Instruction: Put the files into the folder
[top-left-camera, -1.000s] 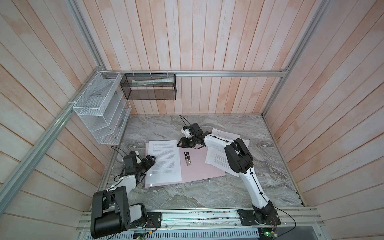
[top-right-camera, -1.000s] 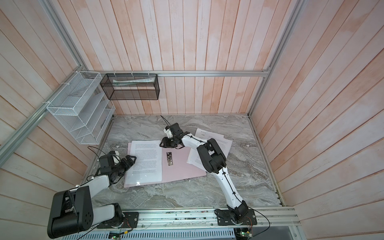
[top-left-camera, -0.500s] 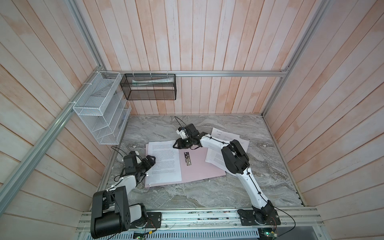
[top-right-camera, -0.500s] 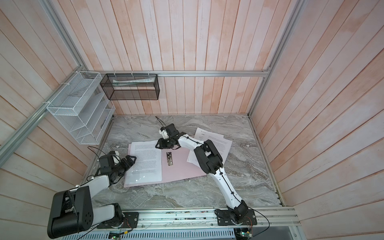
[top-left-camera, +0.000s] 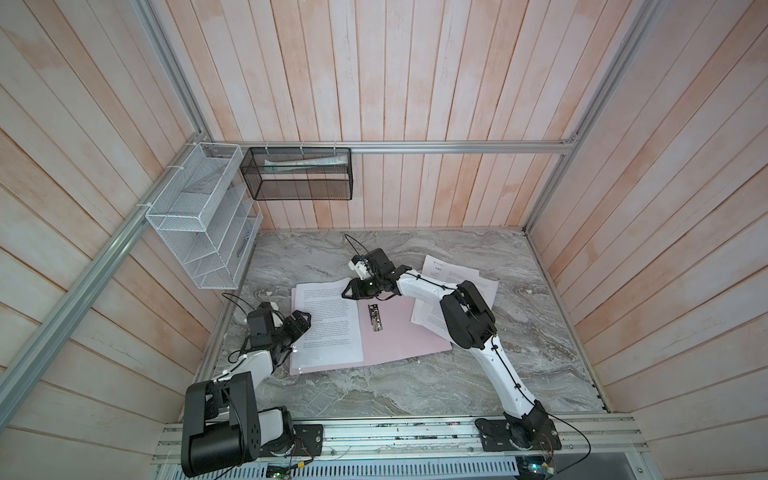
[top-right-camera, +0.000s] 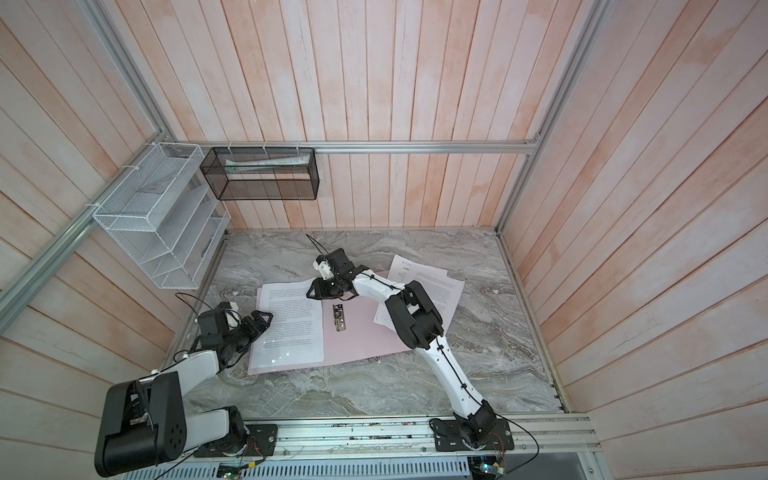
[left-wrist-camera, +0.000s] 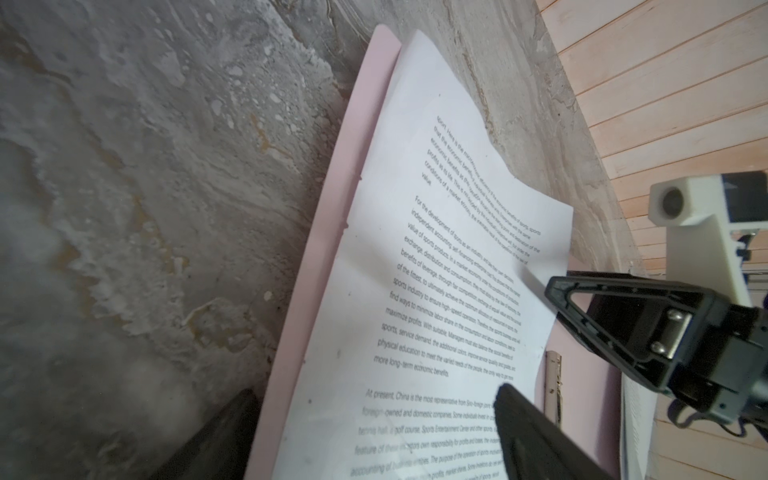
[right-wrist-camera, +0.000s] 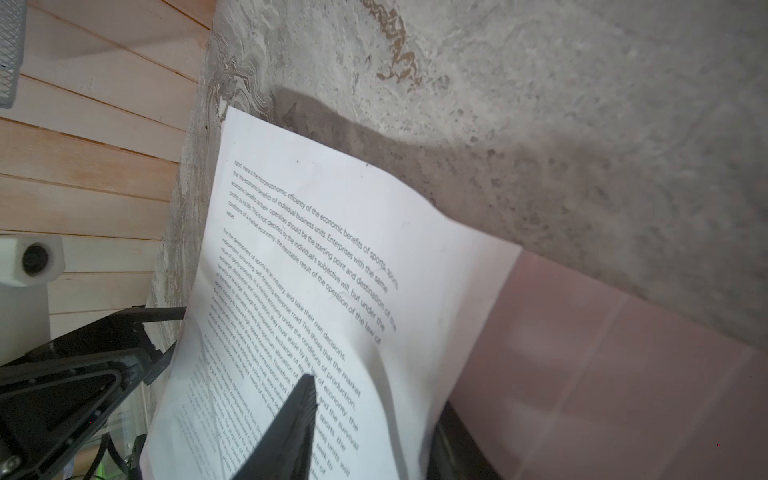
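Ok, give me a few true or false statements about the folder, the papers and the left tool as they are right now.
The pink folder lies open on the table. True.
A printed sheet lies on the folder's left half, as the top views show it. True.
The metal clip pins that sheet down. False: the clip lies bare beside it, on the spine.
Every sheet is on the folder's left half. False: more sheets lie at its right edge.
The left tool is shut. False: its jaws stand open.
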